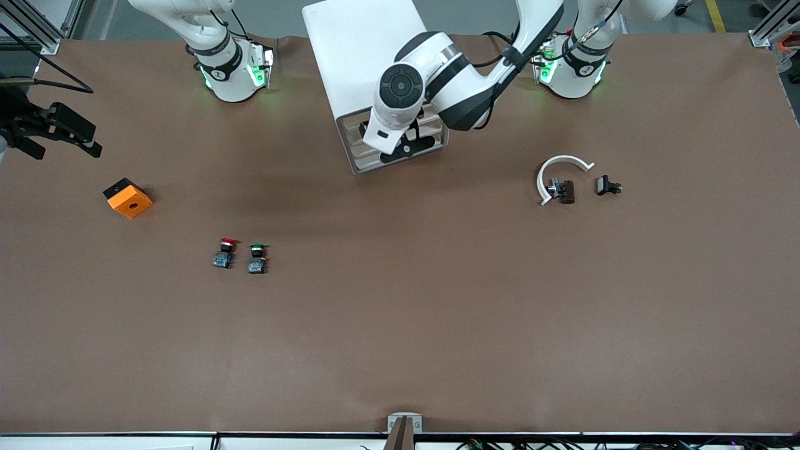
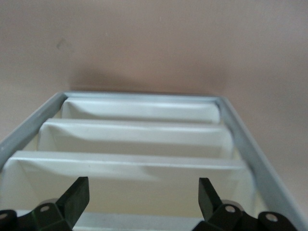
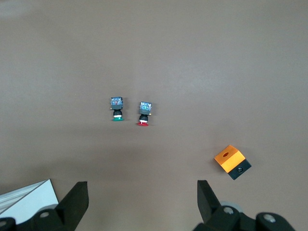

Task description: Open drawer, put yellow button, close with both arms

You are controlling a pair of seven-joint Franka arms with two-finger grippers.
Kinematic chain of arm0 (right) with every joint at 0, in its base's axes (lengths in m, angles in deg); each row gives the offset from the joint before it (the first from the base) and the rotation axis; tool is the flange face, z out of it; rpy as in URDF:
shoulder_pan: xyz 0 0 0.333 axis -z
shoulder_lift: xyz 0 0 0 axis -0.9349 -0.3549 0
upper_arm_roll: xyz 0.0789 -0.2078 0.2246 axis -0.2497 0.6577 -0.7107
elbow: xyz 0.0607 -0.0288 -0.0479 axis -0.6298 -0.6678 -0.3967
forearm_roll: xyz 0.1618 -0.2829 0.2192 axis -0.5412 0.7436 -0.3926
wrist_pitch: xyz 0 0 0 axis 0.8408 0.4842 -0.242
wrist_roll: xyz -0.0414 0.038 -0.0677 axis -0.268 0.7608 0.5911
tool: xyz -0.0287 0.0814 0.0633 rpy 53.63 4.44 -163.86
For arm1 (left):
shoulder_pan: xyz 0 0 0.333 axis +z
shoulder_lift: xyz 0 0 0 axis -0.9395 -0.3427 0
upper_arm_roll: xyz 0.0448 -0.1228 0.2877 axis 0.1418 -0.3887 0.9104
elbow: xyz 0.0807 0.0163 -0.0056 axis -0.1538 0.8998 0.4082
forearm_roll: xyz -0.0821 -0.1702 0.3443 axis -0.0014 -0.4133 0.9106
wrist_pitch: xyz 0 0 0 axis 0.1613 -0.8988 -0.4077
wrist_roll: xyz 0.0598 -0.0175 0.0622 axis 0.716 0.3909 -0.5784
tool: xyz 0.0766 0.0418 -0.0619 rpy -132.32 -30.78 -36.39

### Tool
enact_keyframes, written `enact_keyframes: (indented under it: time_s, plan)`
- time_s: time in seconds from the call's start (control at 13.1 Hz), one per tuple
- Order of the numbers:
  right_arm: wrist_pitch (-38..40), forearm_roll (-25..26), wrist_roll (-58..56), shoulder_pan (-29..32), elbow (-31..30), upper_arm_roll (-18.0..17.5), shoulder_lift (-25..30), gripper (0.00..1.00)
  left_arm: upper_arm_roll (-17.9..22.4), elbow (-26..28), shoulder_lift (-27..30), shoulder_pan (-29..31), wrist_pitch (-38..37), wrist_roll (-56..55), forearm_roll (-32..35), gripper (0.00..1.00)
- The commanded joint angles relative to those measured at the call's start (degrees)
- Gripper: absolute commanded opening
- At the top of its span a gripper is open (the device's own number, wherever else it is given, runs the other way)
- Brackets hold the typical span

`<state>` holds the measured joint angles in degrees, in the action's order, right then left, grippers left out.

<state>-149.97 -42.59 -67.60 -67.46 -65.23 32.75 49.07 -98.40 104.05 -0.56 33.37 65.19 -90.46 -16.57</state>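
Note:
The white cabinet (image 1: 362,56) stands between the two arm bases, its cream drawer fronts (image 1: 357,147) facing the front camera. My left gripper (image 1: 406,145) hangs open just in front of those fronts, at the top one. In the left wrist view the gripper (image 2: 143,192) looks down the stacked fronts, and the drawer (image 2: 144,220) is the front nearest its fingers. None of the fronts sticks out. My right gripper (image 1: 62,140) waits open above the table edge at the right arm's end, holding nothing (image 3: 143,192). The yellow button is on the table.
A red-capped button (image 1: 225,252) (image 3: 143,113) and a green-capped one (image 1: 257,257) (image 3: 116,109) stand side by side nearer the front camera. The yellow button (image 1: 128,198) (image 3: 232,161) lies near the right gripper. A white curved piece (image 1: 559,164) and small dark parts (image 1: 607,185) lie toward the left arm's end.

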Motion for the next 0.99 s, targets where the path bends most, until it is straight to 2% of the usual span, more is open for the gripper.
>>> enact_keyframes:
  time_s: [0.0,0.3,0.61,0.76,0.91]
  plan:
    - [0.68,0.55,-0.23,0.0,0.91,-0.09,-0.15,1.0,0.25,-3.59,1.01,7.64,-1.49,-0.14,0.4,1.0]
    - [0.68,0.55,-0.23,-0.26,0.91,-0.18,-0.15,1.0,0.16,-8.78,1.01,17.49,-2.28,-0.14,9.52,1.0]
    - [0.68,0.73,-0.23,-0.26,0.91,-0.18,-0.15,1.0,0.16,-9.67,3.02,25.58,-2.28,0.04,24.8,1.0]
    - [0.68,0.91,-0.23,-0.52,0.91,-0.18,-0.15,1.0,0.16,-9.67,5.04,29.71,-2.37,0.99,27.21,1.0]
    - [0.68,0.99,-0.23,-0.7,0.91,-0.09,-0.15,1.0,0.08,-9.67,7.42,34.02,-4.55,8.52,27.21,1.0]
